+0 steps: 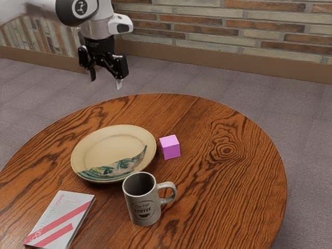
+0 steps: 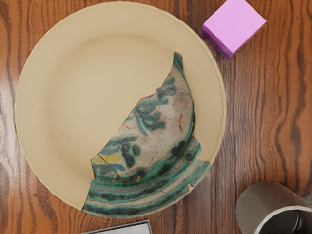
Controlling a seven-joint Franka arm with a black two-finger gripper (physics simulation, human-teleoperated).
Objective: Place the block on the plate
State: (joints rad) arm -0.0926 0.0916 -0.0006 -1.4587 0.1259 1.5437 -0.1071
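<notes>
The pink block (image 1: 169, 148) looks light and rigid, best taken across opposite upright faces by the wide-apart fingers (image 1: 119, 83).

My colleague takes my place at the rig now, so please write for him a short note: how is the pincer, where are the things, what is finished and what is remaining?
Pincer: open, empty, raised in the air.
Block: on the table, close beside the plate, on its exterior view's right side. Mug stands near the plate too.
Done: block not yet picked up or placed.
Left: grasp block, lift it, set it on the plate, release.
</notes>
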